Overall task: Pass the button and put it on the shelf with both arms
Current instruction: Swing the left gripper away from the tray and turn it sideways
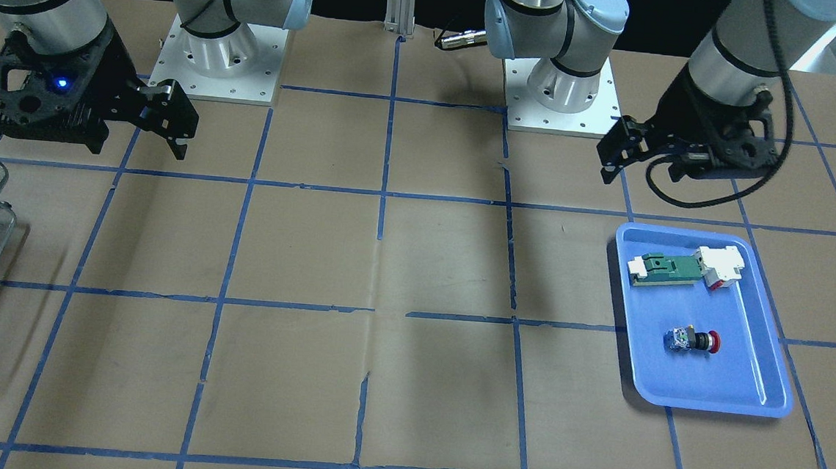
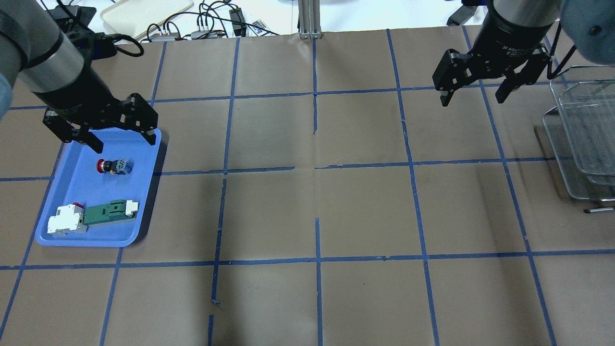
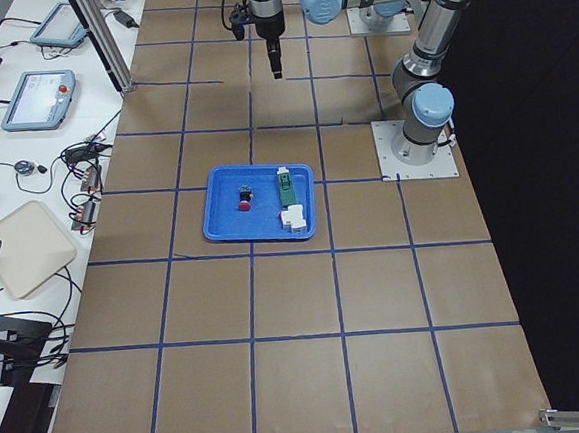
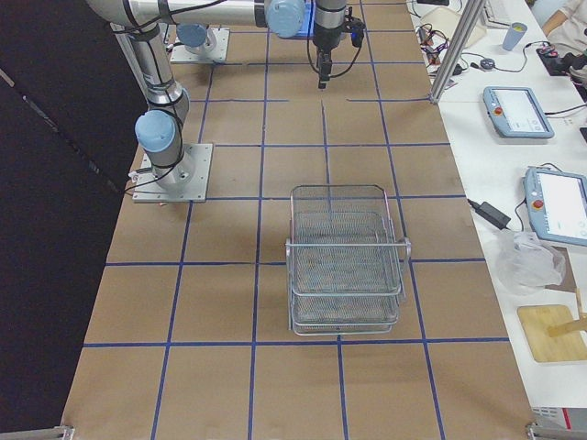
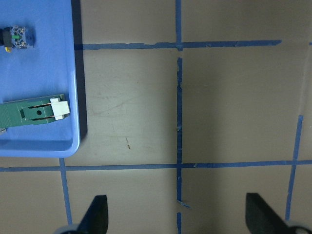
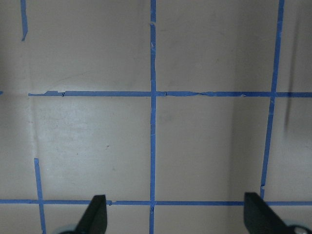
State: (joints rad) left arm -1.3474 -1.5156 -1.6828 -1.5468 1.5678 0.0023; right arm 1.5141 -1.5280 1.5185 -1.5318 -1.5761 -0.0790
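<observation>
Clearly the button (image 2: 114,166) lies apart from the left fingers (image 2: 91,140).

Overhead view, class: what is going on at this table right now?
Nothing is held yet. The button lies in the blue tray, apart from a green part and a white part. The left gripper hangs open above the table by the tray, not touching the button. The right gripper hangs open on the other side, near the shelf.
</observation>
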